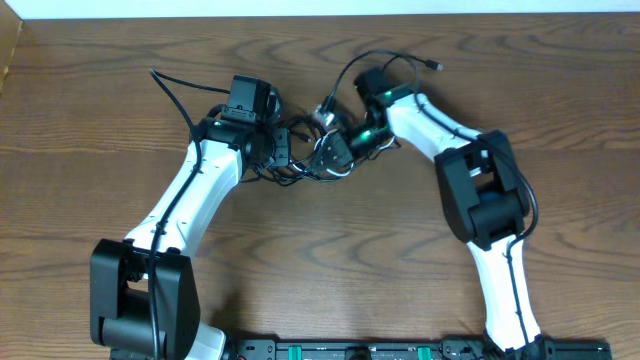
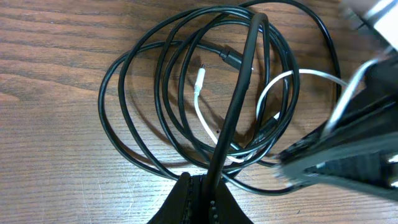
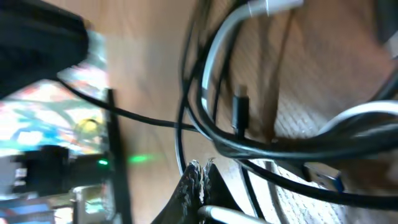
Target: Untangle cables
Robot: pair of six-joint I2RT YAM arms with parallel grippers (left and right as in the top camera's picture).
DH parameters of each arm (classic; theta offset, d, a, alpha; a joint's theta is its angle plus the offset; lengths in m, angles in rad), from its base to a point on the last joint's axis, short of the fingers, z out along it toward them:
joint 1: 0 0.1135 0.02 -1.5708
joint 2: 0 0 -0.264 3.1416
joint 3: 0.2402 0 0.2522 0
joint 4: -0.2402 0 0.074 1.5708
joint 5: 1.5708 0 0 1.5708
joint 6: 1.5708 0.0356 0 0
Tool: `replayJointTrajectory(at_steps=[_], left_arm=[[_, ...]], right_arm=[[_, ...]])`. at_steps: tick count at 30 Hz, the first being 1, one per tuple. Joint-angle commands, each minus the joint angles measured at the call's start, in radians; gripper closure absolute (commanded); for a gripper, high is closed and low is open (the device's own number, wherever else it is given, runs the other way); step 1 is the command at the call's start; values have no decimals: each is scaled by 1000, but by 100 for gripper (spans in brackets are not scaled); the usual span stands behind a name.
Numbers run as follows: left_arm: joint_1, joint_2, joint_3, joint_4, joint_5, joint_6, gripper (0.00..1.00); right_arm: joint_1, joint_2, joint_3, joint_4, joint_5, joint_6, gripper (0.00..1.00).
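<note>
Left wrist, black cables (image 2: 238, 93) coiled, woodgrain table (image 2: 56, 155)

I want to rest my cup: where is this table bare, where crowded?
Bare table shows between the left arm and right arm, on the near side of the cables, and outside each arm. Crowded: the middle, around the tangle.

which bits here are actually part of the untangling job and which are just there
Part of the job:
black cables, coiled
white cable, lying among them
left gripper, shut on a black strand
right gripper

Just there:
wooden table
thick black arm wire
</note>
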Motion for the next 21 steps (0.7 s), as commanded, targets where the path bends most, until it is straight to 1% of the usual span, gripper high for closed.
replayJointTrajectory(at_steps=[1, 5, 9, 12, 17, 19, 21], left_arm=[[6, -6, 0, -3, -2, -13, 93], [6, -6, 0, -3, -3, -13, 93], [6, -6, 0, -3, -3, -13, 93], [6, -6, 0, -3, -3, -13, 93], [6, -6, 0, -11, -6, -13, 93], [6, -6, 0, -14, -6, -13, 93], [6, -6, 0, -14, -6, -13, 93]], right_arm=[[-48, 5, 8, 12, -239, 3, 99], [-87, -12, 8, 11, -375, 4, 99], [-115, -69, 8, 10, -437, 10, 99], [-133, -146, 8, 11, -420, 53, 98], [-174, -320, 8, 31, -288, 151, 99], [-196, -388, 9, 69, -272, 212, 99], [-221, -446, 8, 131, -267, 303, 99]])
